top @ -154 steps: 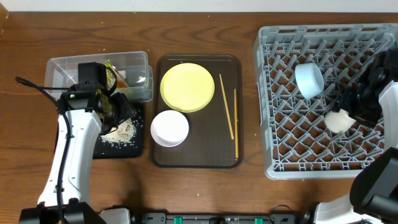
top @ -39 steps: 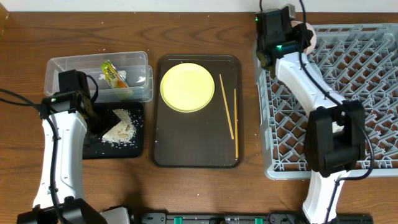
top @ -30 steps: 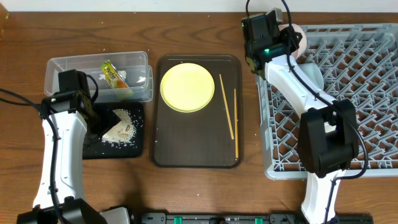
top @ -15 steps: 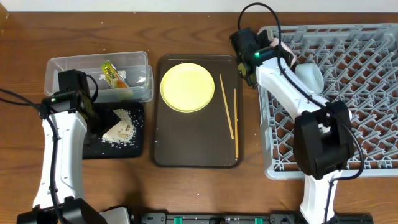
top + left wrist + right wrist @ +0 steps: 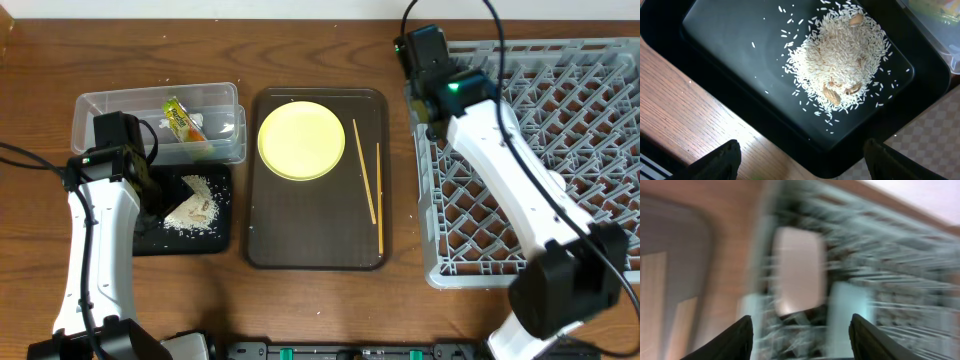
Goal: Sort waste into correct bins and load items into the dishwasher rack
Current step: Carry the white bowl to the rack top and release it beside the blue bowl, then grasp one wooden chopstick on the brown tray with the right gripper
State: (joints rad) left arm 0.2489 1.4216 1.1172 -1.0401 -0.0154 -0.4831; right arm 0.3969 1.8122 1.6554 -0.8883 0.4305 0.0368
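Note:
A green, orange and yellow wrapper (image 5: 180, 120) lies in the clear tub (image 5: 100, 105). The rice scraps (image 5: 195, 210) (image 5: 837, 55) are heaped on the black tray (image 5: 215, 240) (image 5: 730, 45). My left gripper (image 5: 152, 188) (image 5: 801, 150) hovers open over that tray's corner, holding nothing. The yellow plate (image 5: 301, 140) and two chopsticks (image 5: 365, 170) rest on the brown serving tray (image 5: 315, 240). My right gripper (image 5: 432, 75) (image 5: 800, 320) is open at the back left corner of the grey rack (image 5: 580, 150). Its blurred wrist view shows a white bowl (image 5: 799, 270) and a light blue bowl (image 5: 847, 310) in the rack.
The right arm (image 5: 520, 190) stretches diagonally over the rack's left half and hides what lies beneath it. The left arm (image 5: 95, 250) runs down the table's left side. Bare wooden table (image 5: 320, 310) shows in front of the trays.
The right gripper was shut on the white bowl, then opened and left it in the rack. It swung out over the brown tray's corner and back over the rack. The left arm moved a little.

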